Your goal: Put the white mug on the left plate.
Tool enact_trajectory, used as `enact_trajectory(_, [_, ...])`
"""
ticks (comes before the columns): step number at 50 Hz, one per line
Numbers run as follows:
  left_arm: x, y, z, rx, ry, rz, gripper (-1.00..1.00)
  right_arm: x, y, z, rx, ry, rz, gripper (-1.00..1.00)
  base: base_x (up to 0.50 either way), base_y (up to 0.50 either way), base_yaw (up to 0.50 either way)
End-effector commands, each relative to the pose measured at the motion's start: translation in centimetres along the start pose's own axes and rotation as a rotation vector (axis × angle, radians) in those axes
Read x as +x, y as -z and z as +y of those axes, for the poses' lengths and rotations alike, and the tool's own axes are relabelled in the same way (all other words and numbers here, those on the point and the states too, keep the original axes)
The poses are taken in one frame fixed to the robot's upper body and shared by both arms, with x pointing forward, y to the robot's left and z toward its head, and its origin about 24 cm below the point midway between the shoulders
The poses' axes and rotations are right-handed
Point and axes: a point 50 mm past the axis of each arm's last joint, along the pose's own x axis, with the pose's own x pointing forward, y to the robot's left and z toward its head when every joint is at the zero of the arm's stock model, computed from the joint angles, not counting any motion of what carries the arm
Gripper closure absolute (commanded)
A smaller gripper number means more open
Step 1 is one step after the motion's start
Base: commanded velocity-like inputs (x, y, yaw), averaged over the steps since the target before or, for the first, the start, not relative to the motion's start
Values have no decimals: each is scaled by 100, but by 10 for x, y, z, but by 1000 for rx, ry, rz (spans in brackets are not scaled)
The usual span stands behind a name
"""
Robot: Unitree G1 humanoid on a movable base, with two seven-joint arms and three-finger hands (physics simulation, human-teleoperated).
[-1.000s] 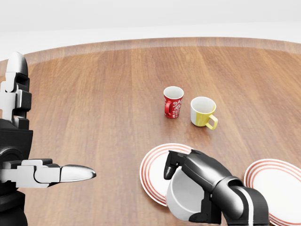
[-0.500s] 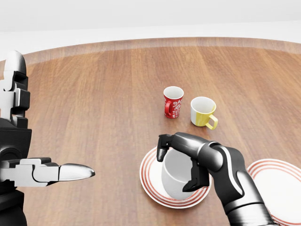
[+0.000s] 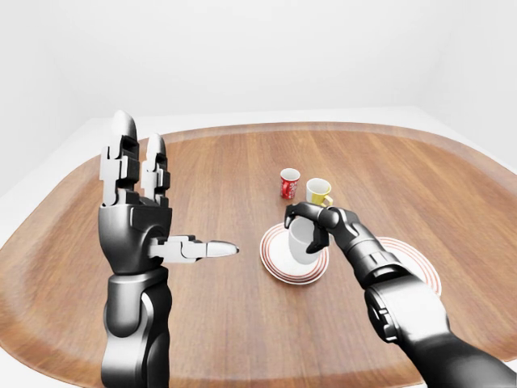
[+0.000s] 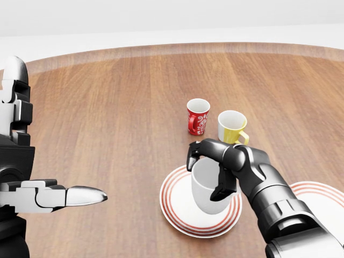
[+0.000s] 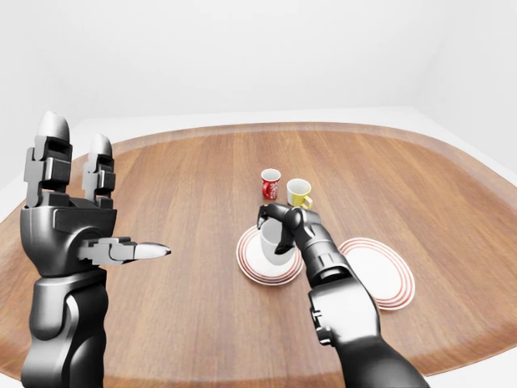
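Right now my right hand (image 4: pixel 212 169) has its fingers wrapped round the white mug (image 4: pixel 207 188) over the left plate (image 4: pixel 180 212), possibly touching it. My left hand (image 3: pixel 133 206) is raised, fingers spread.

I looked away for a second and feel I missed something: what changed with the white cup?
The right hand, fingers closed round the white mug, carried it up the head view from the bottom edge to over the left plate and turned it more upright. The raised left hand, red mug, yellow mug and right plate stayed put.
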Motion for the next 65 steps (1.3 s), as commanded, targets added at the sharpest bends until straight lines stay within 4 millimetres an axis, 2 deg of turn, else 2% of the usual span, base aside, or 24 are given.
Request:
enact_trajectory(1, [0, 1, 0, 0, 0, 3, -100, 2, 1, -3, 6, 28, 38, 100, 0, 0, 0])
enact_trajectory(12, [0, 2, 0, 0, 2, 8, -100, 6, -2, 4, 15, 85, 36, 100, 0, 0, 0])
enact_trajectory(23, [-1, 2, 0, 0, 2, 12, -100, 7, -6, 1, -3, 137, 35, 100, 0, 0, 0])
enact_trajectory(48, [0, 1, 0, -3, -1, 6, -100, 12, -18, 11, -16, 116, 10, 100, 0, 0, 0])
enact_trajectory(65, [0, 1, 1, -4, -3, 4, -100, 13, -11, 22, -7, 106, 27, 100, 0, 0, 0])
